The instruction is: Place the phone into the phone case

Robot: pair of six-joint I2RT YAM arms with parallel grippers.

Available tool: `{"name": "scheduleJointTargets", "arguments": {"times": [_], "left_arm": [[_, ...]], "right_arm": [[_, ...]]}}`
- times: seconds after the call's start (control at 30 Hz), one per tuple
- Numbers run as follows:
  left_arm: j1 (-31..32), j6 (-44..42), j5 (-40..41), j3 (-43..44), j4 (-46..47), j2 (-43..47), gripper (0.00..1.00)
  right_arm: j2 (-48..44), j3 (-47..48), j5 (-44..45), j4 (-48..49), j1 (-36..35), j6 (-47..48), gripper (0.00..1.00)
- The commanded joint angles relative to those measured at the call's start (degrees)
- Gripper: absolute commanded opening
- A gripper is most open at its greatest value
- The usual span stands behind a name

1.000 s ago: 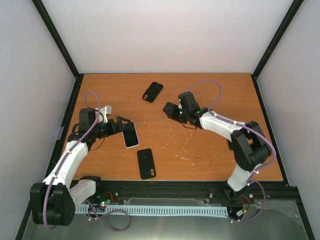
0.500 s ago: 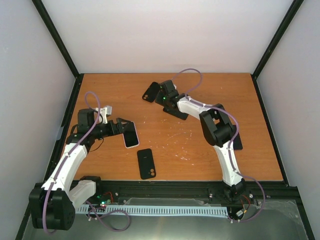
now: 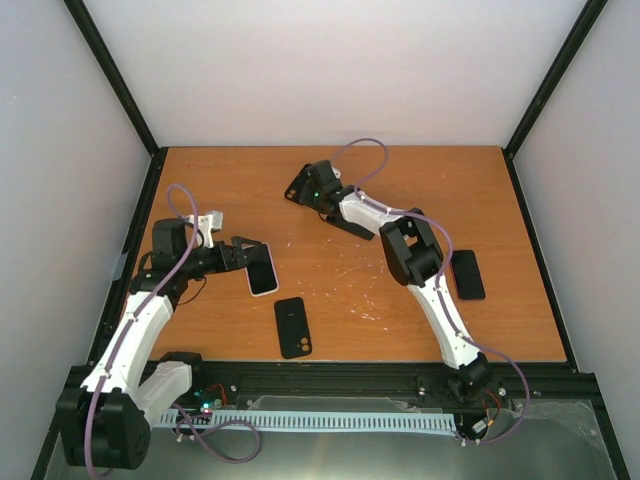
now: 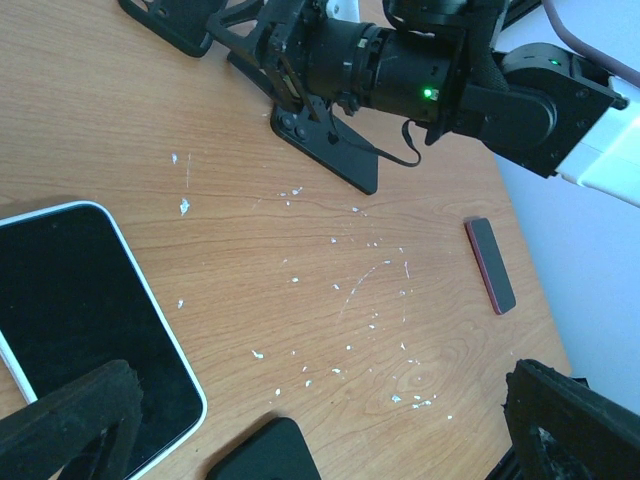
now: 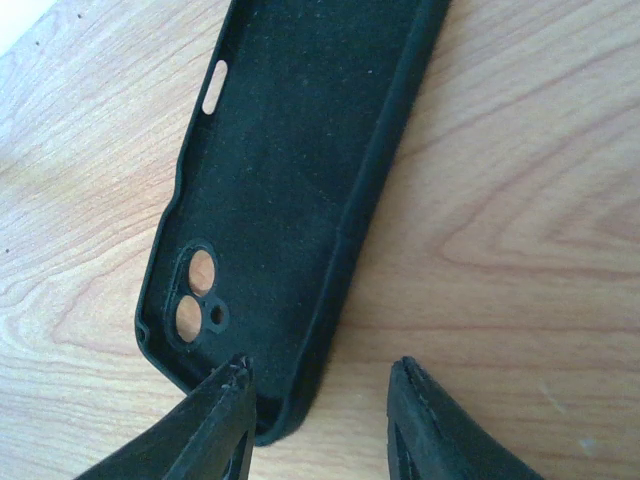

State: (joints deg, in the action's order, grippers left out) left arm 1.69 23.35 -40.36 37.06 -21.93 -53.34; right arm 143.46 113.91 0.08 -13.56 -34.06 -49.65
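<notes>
I hold the right gripper (image 5: 320, 368), jaws apart, astride the phone case (image 5: 290, 170) rim at 12 o'clock. Its cavity faces up, ready for loading. The left gripper (image 4: 315, 390), jaws apart, sits over the phone (image 4: 80, 310) at 9 o'clock.

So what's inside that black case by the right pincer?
Nothing: the case is empty, just lining and camera holes showing the table. The right pincer covers a bit of its near corner.
</notes>
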Motion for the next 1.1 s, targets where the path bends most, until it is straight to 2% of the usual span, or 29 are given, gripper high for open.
{"name": "scheduleJointTargets", "arguments": {"times": [0.0, 0.23, 0.53, 0.67, 0.8, 0.97, 1.07], "left_arm": [[-0.2, -1.4, -0.4, 1.8, 0.0, 2.2, 0.99], [-0.2, -1.2, 0.6, 1.7, 0.2, 3.7, 0.99], [-0.2, -1.1, 1.0, 1.7, -0.1, 4.4, 0.99], [-0.2, -0.9, 1.6, 1.7, -0.1, 5.1, 1.0], [-0.2, -0.6, 2.1, 1.5, -0.2, 5.8, 0.99], [-0.2, -0.5, 2.4, 1.6, -0.4, 6.2, 1.0], [-0.2, -0.4, 3.1, 1.4, 0.0, 6.1, 0.99]], "right_arm": [[4.1, 4.9, 1.9, -5.8, -1.1, -0.7, 0.37], [6.3, 6.5, 4.7, -12.3, -1.8, 0.1, 0.33], [7.6, 10.2, 7.9, -18.9, -2.9, 5.1, 0.22], [6.9, 10.5, 9.1, -19.0, -2.9, 6.3, 0.12], [7.0, 11.8, 9.0, -19.2, -2.9, 7.1, 0.06], [5.6, 12.6, 9.0, -19.0, -2.9, 8.7, 0.03], [3.1, 9.6, 7.6, -16.8, -2.9, 10.6, 0.03]]}}
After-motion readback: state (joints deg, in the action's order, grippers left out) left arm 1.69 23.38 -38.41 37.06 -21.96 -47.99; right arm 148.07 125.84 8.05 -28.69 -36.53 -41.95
